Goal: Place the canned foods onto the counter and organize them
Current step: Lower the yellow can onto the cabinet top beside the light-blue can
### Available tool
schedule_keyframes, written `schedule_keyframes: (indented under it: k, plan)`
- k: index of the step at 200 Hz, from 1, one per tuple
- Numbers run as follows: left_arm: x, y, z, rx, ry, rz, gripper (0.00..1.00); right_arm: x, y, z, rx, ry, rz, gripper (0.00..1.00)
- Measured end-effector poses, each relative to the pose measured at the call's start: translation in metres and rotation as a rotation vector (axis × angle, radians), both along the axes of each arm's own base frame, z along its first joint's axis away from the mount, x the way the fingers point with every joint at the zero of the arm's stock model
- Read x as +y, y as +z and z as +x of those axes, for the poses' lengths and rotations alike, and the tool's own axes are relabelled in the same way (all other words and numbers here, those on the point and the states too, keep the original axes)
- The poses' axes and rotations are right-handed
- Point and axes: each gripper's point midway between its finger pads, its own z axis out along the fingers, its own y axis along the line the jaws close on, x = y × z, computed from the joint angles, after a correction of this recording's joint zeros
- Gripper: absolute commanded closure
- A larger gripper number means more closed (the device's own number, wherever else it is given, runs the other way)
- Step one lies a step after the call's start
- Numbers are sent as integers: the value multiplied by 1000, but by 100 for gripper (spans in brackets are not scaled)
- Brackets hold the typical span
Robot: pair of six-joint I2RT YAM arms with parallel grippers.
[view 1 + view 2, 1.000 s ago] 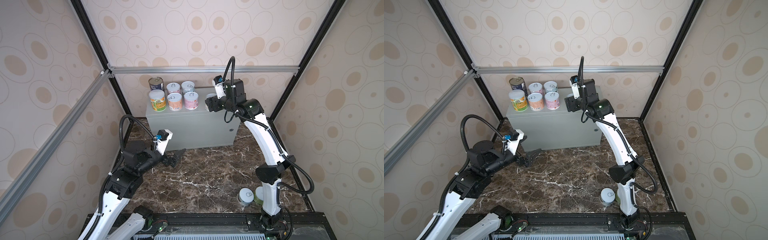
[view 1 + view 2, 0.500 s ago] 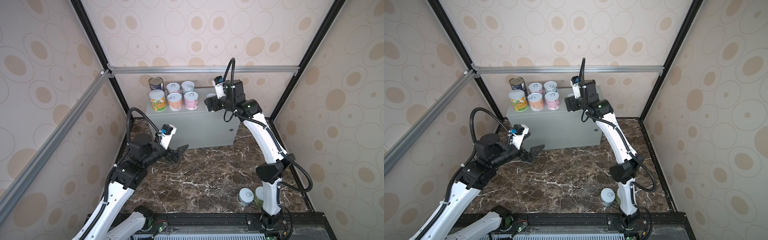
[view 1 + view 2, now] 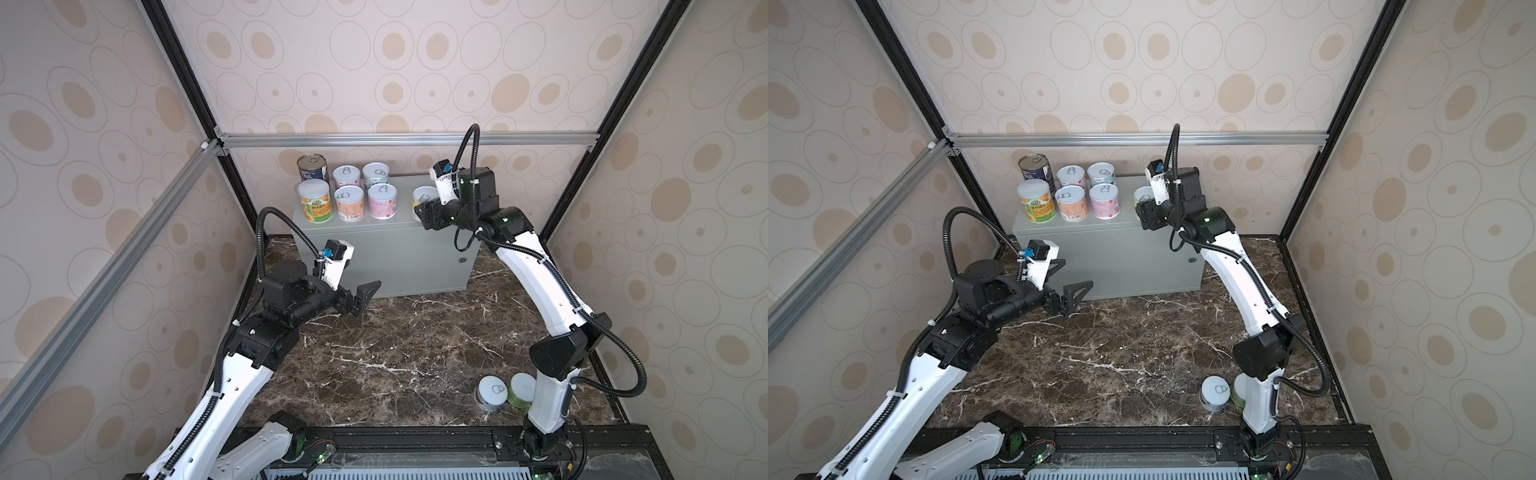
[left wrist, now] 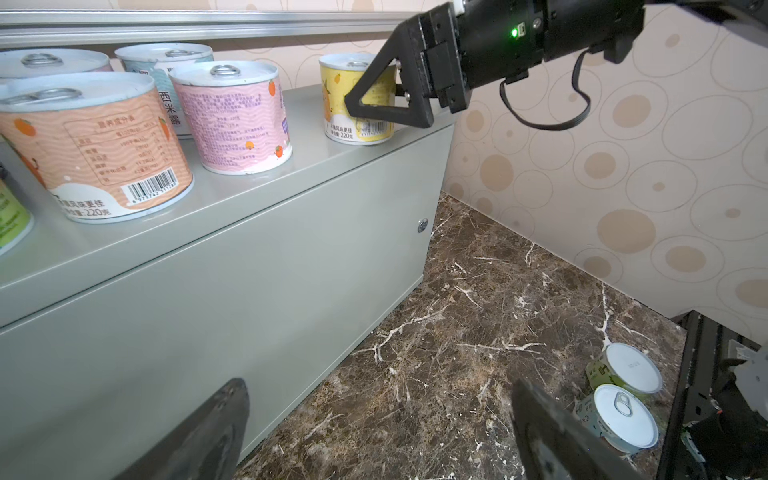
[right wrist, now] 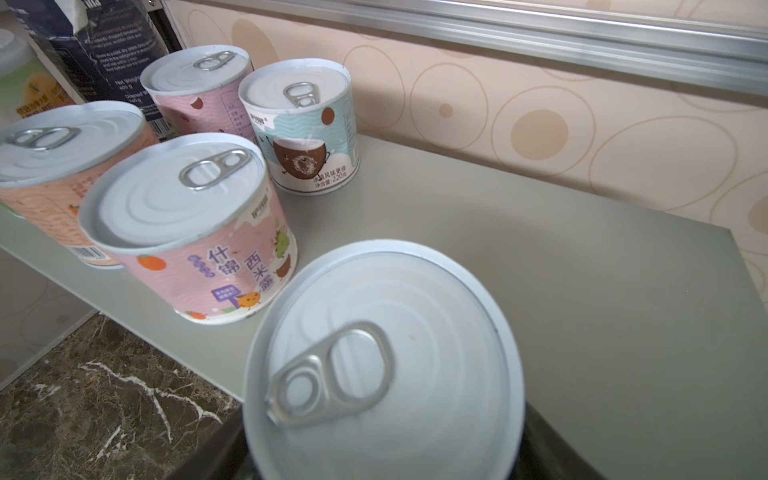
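Toward the right end of the grey table (image 3: 395,257), the right end effector (image 5: 382,453) has a finger on each side of an upright yellow can (image 4: 337,83) standing on top, though whether it presses the can cannot be told. Six more cans (image 3: 350,203) stand in two rows at the table's left end, and two cans (image 3: 491,392) sit on the marble surface (image 3: 374,353) by the right arm's base. The left end effector (image 4: 378,395) hangs spread wide, holding nothing, above the marble in front of the table.

Grey box table (image 3: 386,253), upper middle, has seven cans (image 3: 349,203) on top; two more cans (image 3: 492,392) sit on the marble floor (image 3: 395,345), lower right.
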Motion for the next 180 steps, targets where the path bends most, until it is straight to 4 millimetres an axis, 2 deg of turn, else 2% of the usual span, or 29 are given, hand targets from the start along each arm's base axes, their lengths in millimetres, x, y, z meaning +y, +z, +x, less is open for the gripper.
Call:
schedule_keyframes:
  k: [29,103,143,180]
  plan:
    - [1,1,-1,3,5,-6,2,2,0,6,-2,12,10,31]
    - [11,18,-8,-49,42,-13,2,29,0,54,-79,37,62,33]
    - [15,20,-10,-60,56,-4,2,37,0,69,-103,50,86,20]
    - [16,18,-9,-54,60,1,2,36,-9,69,-80,49,80,17]
